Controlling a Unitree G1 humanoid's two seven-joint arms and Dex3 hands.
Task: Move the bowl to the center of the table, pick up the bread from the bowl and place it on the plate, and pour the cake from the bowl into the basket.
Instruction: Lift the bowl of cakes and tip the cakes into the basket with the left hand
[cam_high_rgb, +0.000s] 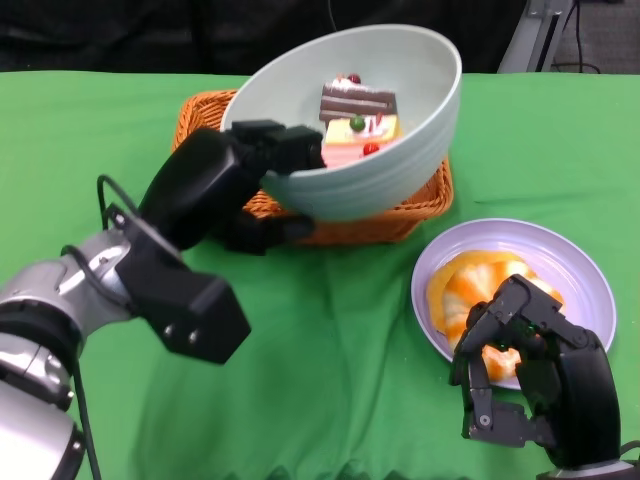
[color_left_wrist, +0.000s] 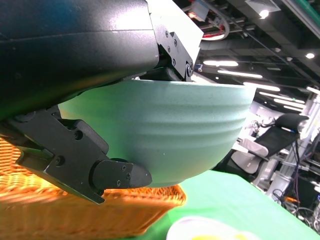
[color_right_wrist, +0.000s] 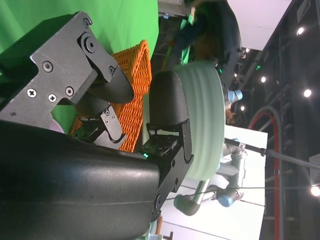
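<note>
Pale green and ribbed on the outside, the bowl (cam_high_rgb: 385, 150) is held off the table by the left hand (cam_high_rgb: 235, 180), which pinches its near rim with fingers over the lip and under the wall. It is tilted, its mouth facing back toward the robot, and it hangs directly above the basket (cam_high_rgb: 420, 215). Inside the bowl, just past the left hand's fingertips, sits the cake (cam_high_rgb: 357, 120), two slices, one dark brown and one yellow and pink, with small red and green decorations.

The orange wicker basket lies under and behind the left hand; most of its inside is hidden by the bowl, so what it holds cannot be told. Open green cloth (cam_high_rgb: 330, 340) stretches between the two hands.

Next to the right hand (cam_high_rgb: 530, 375) is the lavender plate (cam_high_rgb: 585, 270), with the bread (cam_high_rgb: 475, 285), orange and white, lying on it. The right hand hovers over the plate's near edge with fingers over the bread's end; whether it grips the bread cannot be told.
</note>
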